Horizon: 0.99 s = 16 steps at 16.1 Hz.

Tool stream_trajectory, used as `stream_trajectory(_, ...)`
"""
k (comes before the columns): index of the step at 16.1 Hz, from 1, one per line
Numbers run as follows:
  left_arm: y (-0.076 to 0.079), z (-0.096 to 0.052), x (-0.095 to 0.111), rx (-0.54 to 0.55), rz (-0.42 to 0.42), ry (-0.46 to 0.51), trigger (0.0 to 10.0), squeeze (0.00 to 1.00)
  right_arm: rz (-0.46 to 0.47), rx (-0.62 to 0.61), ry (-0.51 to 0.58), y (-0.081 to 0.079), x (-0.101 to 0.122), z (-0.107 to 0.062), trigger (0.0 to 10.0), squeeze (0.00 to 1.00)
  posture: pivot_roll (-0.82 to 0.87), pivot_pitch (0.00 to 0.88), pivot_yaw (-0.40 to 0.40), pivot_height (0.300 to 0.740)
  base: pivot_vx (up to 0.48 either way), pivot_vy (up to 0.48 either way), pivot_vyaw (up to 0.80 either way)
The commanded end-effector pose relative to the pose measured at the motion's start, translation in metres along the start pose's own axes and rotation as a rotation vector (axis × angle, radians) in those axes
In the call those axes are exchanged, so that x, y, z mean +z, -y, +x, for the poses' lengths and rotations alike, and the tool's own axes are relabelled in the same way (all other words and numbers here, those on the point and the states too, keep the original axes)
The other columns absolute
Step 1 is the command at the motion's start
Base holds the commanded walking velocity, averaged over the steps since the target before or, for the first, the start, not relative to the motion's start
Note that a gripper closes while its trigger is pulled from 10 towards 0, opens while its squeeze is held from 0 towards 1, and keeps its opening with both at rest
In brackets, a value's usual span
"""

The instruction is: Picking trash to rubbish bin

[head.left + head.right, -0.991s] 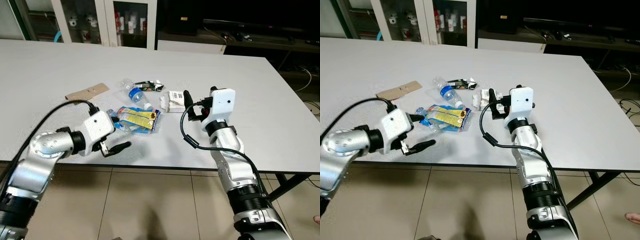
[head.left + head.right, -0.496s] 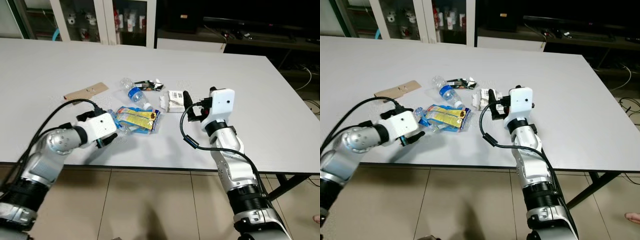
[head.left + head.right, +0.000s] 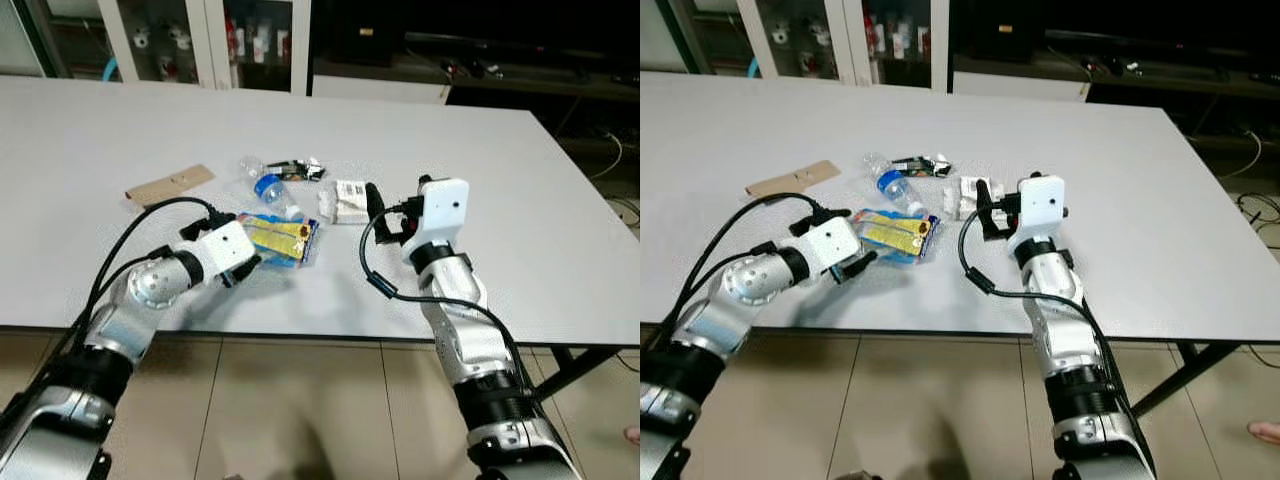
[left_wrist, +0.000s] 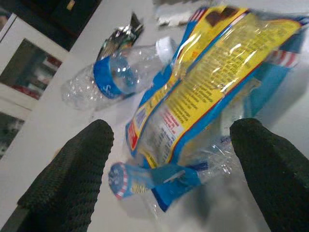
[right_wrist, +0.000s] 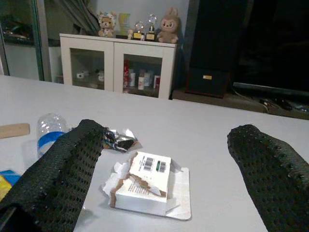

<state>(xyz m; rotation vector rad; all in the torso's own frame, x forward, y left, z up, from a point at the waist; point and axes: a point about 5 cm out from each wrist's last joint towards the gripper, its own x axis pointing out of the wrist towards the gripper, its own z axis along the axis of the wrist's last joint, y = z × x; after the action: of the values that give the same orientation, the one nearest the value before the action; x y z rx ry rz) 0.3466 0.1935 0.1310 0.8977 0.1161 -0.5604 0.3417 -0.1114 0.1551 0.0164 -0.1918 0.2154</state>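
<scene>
Trash lies mid-table: a yellow and blue snack bag point(image 3: 282, 240), a crushed clear bottle with a blue label point(image 3: 265, 186), a dark wrapper point(image 3: 298, 169), a torn white box point(image 3: 346, 200) and a cardboard strip point(image 3: 170, 183). My left gripper point(image 3: 248, 258) is open at the bag's near end. In the left wrist view the snack bag point(image 4: 212, 87) lies between its spread fingers point(image 4: 72, 179), and a blue-capped crushed piece point(image 4: 126, 178) sticks out beneath it. My right gripper point(image 3: 385, 210) hovers open just right of the box. The right wrist view shows the torn box point(image 5: 145, 186) between its fingers point(image 5: 63, 174).
The white table point(image 3: 500, 150) ends just below both wrists, with tiled floor point(image 3: 300, 410) under its front edge. White glass-door cabinets point(image 3: 210, 40) and a dark shelf with cables point(image 3: 500, 60) stand behind the table. A black cable loops off each wrist.
My left arm swung forward from the table's front edge to the snack bag, so its fingers now straddle the bag's near end. The right arm has stayed put.
</scene>
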Motion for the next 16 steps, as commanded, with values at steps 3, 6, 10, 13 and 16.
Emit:
stream_trajectory(3, 0.005, 0.011, -0.001, 0.01, 0.016, -0.015, 10.0, 0.0, 0.006, -0.004, -0.009, 0.002, -0.001, -0.005, 10.0, 0.0, -0.02, 0.055, -0.063, 0.74, 0.0, 0.0, 0.0)
stream_trajectory(6, 0.008, 0.017, -0.002, 0.044, -0.017, -0.013, 10.0, 0.0, 0.009, -0.008, -0.009, 0.001, -0.001, -0.006, 10.0, 0.0, -0.03, 0.064, -0.057, 0.74, 0.0, 0.0, 0.0)
stream_trajectory(10, 0.009, 0.025, -0.002, 0.167, -0.018, -0.021, 10.0, 0.0, 0.012, -0.009, -0.015, 0.0, -0.003, -0.009, 10.0, 0.0, -0.04, 0.065, -0.056, 0.74, 0.0, 0.0, 0.0)
stream_trajectory(13, 0.003, 0.031, 0.004, 0.272, -0.07, 0.0, 10.0, 0.0, 0.019, 0.0, -0.019, 0.0, -0.002, -0.009, 10.0, 0.0, -0.05, 0.06, -0.056, 0.74, 0.0, 0.0, 0.0)
stream_trajectory(16, 0.007, 0.035, 0.008, 0.267, -0.1, 0.022, 10.0, 0.0, 0.047, 0.076, -0.04, -0.007, -0.004, -0.012, 10.0, 0.0, -0.05, 0.061, -0.054, 0.74, 0.0, 0.0, 0.0)
